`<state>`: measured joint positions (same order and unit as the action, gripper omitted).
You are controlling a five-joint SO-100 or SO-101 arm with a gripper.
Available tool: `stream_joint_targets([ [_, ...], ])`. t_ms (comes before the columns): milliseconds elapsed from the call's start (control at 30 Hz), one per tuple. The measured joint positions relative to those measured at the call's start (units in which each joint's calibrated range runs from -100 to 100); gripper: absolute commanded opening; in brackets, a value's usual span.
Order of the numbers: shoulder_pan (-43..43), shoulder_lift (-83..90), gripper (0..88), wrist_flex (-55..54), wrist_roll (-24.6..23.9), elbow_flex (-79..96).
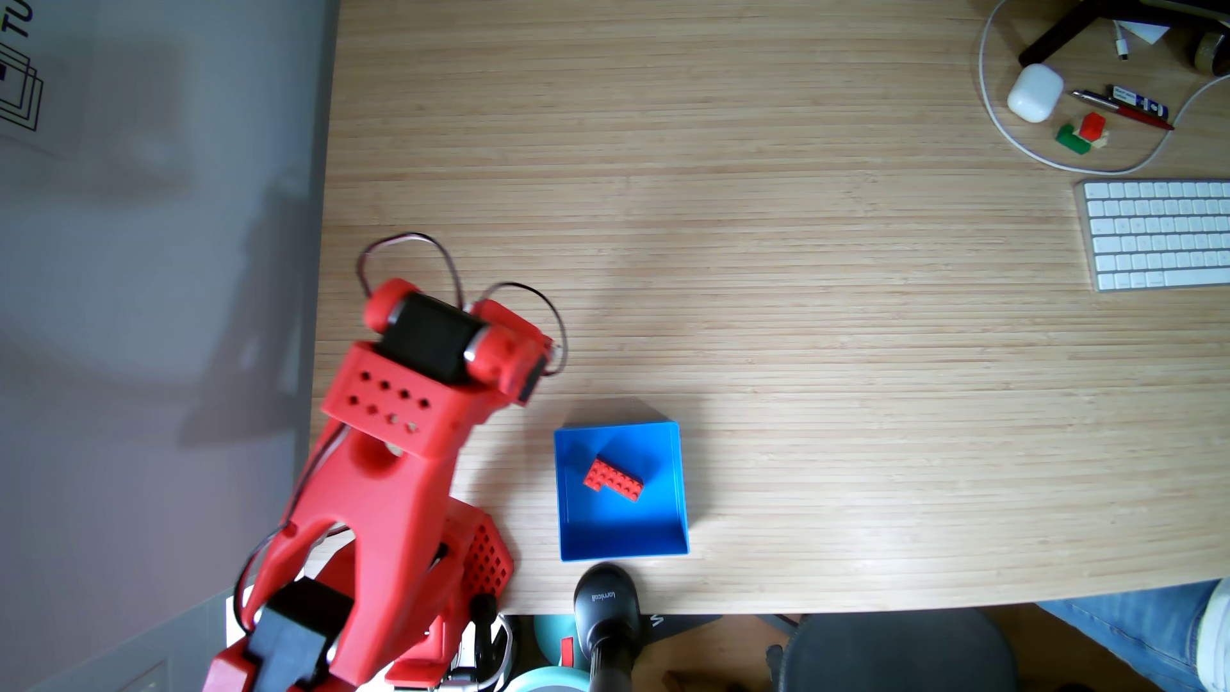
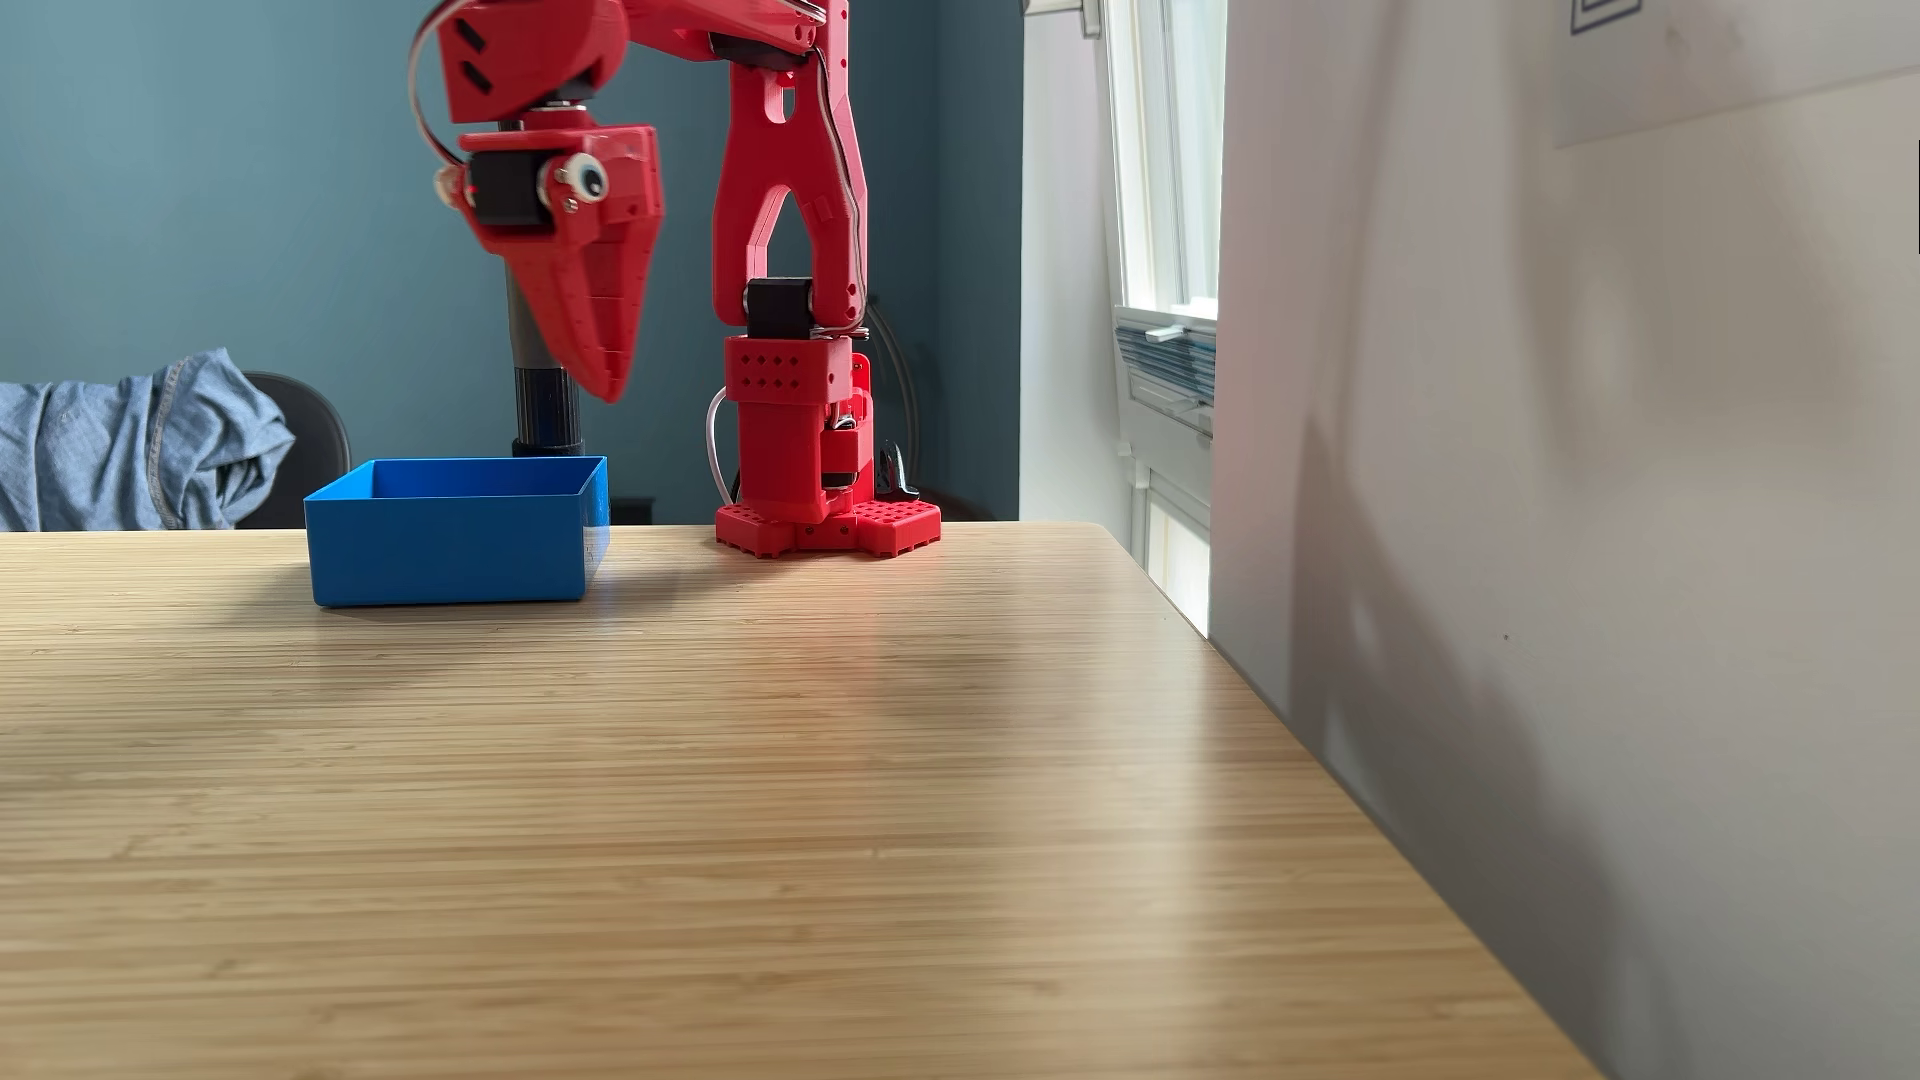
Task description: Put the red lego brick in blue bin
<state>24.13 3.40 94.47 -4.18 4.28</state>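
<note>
The red lego brick [image 1: 614, 479], studded and stepped in outline, lies flat on the floor of the blue bin [image 1: 683, 492] near its middle. In the side-on fixed view the bin [image 2: 447, 550] stands on the table left of the arm's base, and its walls hide the brick. My gripper [image 2: 611, 393] hangs point-down above the bin's right edge, well clear of the rim, shut with nothing between its fingers. From above, the red arm [image 1: 393, 479] reaches up the left side of the table, beside the bin.
At the far right corner lie a white keyboard [image 1: 1158, 233], a white case [image 1: 1035, 93], pens [image 1: 1125, 106], a small red-and-green brick pair [image 1: 1081, 133] and a white cable. A black post [image 1: 606, 612] stands at the table edge near the bin. A wall borders the table's left side.
</note>
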Motion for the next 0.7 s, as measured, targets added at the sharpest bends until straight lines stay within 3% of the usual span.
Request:
stream_joint_targets([
  [300,-14.01,7.56,0.1,-7.19,-4.74,11.00],
  [700,-21.13,27.64,0.1,-20.31,-4.44,34.93],
])
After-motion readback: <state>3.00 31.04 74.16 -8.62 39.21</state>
